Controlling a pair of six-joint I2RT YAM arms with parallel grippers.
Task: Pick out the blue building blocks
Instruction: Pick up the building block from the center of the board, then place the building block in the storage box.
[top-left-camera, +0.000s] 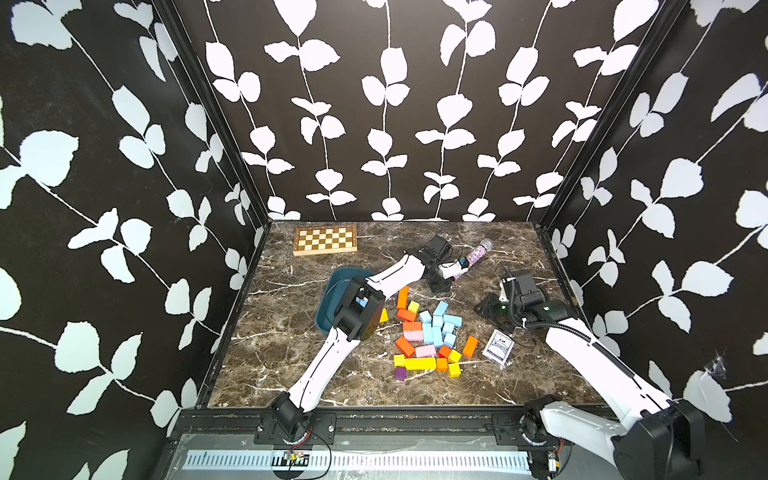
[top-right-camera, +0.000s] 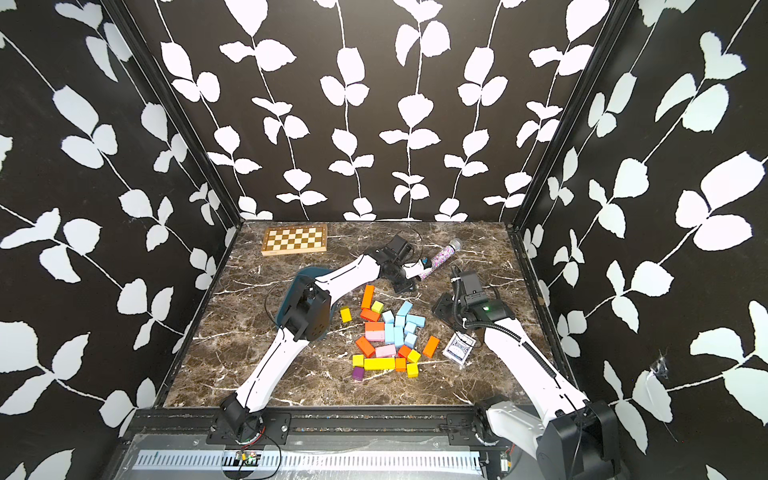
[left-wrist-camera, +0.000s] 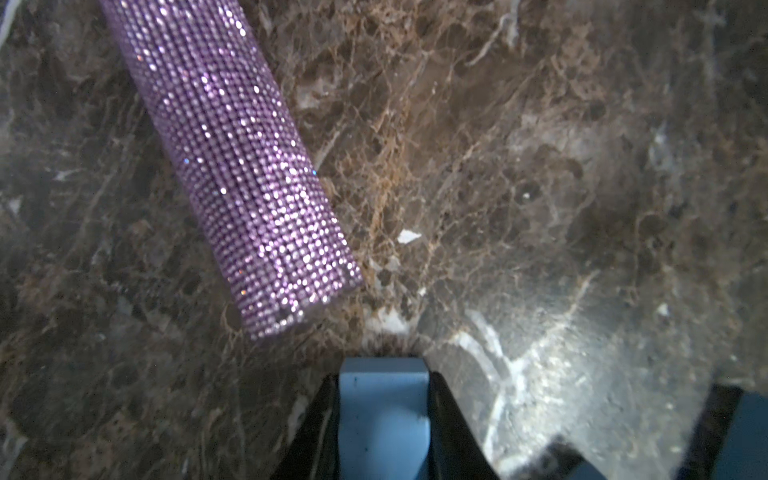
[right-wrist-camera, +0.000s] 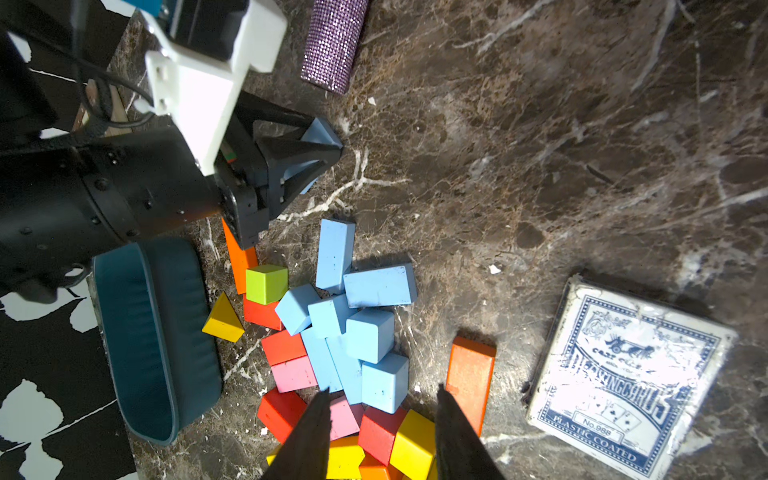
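left wrist view: glitter microphone (left-wrist-camera: 232, 166) lies near the clamped blue block (left-wrist-camera: 382, 415).

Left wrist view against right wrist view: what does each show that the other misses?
Only the left wrist view: little extra, just a close look down the left gripper onto its blue block. Only the right wrist view: the blue pile, teal tray, card box, and the right gripper open over the blocks. Both: that gripped block, the glittery purple handle and marble table.

Card box (right-wrist-camera: 627, 382) reads "PLASTIC COATED" and "No. 988"
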